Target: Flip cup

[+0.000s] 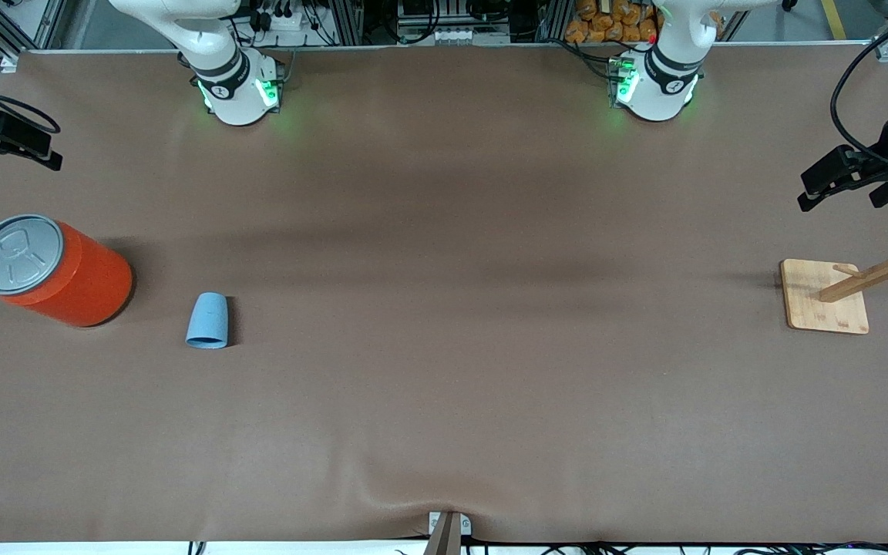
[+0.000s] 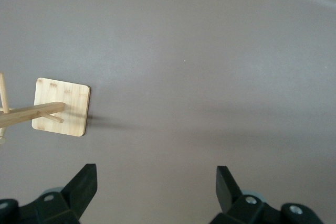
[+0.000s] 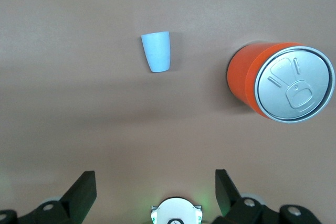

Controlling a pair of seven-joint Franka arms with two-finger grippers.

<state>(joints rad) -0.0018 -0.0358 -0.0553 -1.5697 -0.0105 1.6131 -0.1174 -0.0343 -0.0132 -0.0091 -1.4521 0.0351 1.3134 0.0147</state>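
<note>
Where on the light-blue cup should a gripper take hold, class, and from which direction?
Grip the cup across its tapered wall near the middle, probably coming from above with the right gripper, whose jaws are open. It stands apart from the orange can, leaving room either side.

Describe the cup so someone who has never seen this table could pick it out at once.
Start at the big orange can with a grey pull-tab lid, standing at the right arm's end of the brown table. Beside it, toward the middle of the table, is the cup. It is far smaller than the can, light blue, tapered, plain and without a handle.
</note>
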